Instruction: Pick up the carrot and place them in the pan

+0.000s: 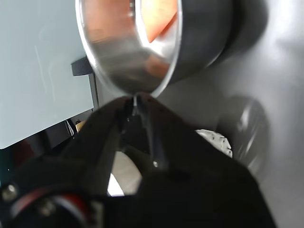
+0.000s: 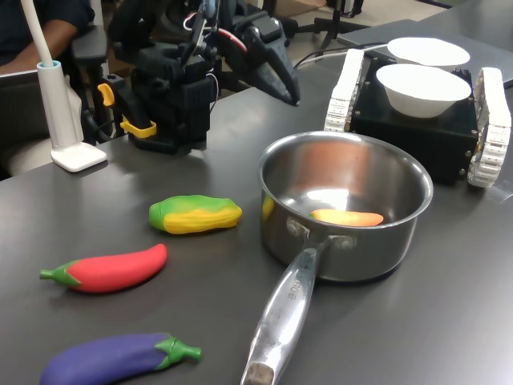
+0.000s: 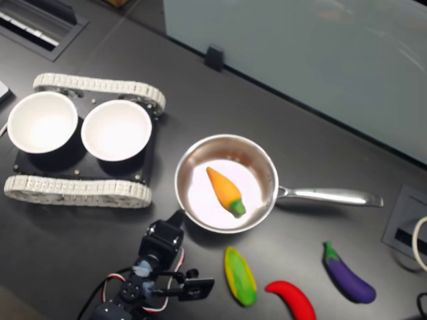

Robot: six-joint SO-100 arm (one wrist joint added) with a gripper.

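Note:
The orange carrot (image 3: 225,191) lies on the floor of the steel pan (image 3: 187,202), its green end toward the second exterior view's lower right. In the first exterior view the carrot (image 2: 347,217) shows inside the pan (image 2: 345,261), whose long handle (image 2: 280,317) points to the front. My gripper (image 3: 177,218) hangs just outside the pan's rim, on the side away from the handle. It is shut with nothing in it. In the wrist view the gripper (image 1: 135,102) has its tips together below the blurred pan (image 1: 126,61), with the carrot (image 1: 159,16) seen as an orange blur.
A corn cob (image 2: 195,214), a red chili (image 2: 108,268) and a purple eggplant (image 2: 112,358) lie on the table at the first exterior view's left. Two white bowls (image 3: 115,129) sit on a black tracked base (image 3: 77,190). A white stand (image 2: 68,120) and a person's arm (image 2: 48,36) are behind.

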